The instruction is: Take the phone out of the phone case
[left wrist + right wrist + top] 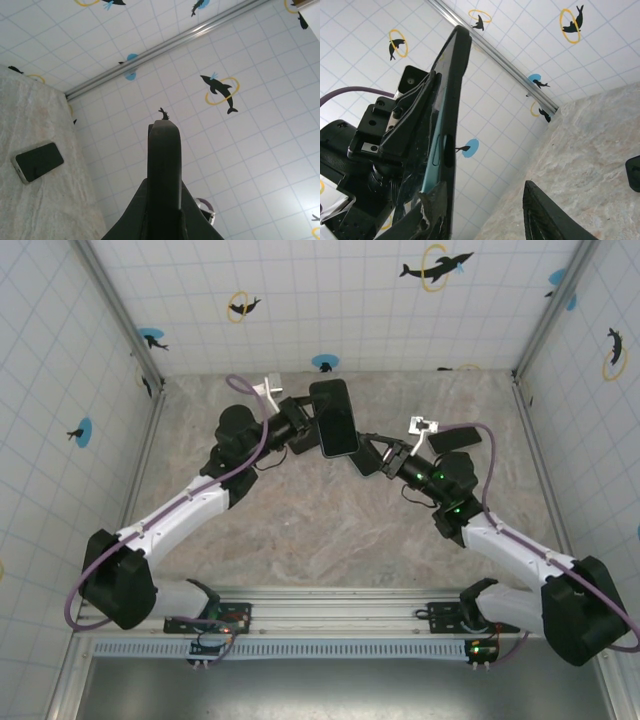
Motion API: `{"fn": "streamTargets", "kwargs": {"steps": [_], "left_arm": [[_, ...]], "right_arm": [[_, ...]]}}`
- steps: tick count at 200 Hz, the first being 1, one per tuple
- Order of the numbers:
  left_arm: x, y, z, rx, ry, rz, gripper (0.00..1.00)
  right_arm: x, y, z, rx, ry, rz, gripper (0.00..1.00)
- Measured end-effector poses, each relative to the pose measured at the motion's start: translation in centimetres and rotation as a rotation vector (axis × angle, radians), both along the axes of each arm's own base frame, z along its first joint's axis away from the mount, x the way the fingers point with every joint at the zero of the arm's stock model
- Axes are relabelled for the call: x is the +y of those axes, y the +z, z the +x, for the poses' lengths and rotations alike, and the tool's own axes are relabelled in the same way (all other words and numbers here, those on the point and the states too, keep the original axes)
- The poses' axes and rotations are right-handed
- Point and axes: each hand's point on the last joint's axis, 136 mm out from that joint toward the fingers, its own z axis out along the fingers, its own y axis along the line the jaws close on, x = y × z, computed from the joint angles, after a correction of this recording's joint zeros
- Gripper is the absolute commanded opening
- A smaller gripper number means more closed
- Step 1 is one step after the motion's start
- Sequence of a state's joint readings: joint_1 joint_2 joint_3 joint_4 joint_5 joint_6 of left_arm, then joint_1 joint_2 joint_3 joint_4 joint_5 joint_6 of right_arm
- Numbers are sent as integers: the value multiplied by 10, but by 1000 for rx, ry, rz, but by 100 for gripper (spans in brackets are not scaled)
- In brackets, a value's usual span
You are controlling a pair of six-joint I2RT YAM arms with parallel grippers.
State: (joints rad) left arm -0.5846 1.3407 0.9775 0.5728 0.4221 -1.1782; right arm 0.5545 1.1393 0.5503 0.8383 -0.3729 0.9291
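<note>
Glossy black rectangular phone in its matte black case [335, 418] is held up off the marbled stone-look table [330, 530], toward 12 o'clock, with the left gripper [318, 428] clamped on it. The right gripper [370, 455] sits at the phone's 5 o'clock corner, fingers apart. A flat dark slab with a pale rim [452, 437] lies at 2 o'clock.

Phone [335, 418], glossy black glass face; case [456, 75], smooth matt black plastic; worktop [330, 530], matt beige marbled stone-look; walls [330, 300], white tile-print panels, slight sheen; rails [330, 598], bare brushed metal; cable [355, 90], smooth purple sheath.
</note>
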Motion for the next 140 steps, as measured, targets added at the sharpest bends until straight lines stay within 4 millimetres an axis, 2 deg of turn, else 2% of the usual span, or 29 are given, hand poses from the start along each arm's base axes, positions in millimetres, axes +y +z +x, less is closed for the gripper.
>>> {"fn": "streamTargets", "kwargs": {"steps": [39, 102, 140], "left_arm": [[0, 6, -1, -13, 4, -29, 0], [1, -8, 1, 16, 25, -17, 0], [2, -18, 3, 42, 36, -13, 0]], "right_arm": [[6, -4, -3, 20, 27, 0, 40], [-3, 2, 2, 24, 0, 24, 39], [1, 9, -6, 8, 37, 47, 38]]}}
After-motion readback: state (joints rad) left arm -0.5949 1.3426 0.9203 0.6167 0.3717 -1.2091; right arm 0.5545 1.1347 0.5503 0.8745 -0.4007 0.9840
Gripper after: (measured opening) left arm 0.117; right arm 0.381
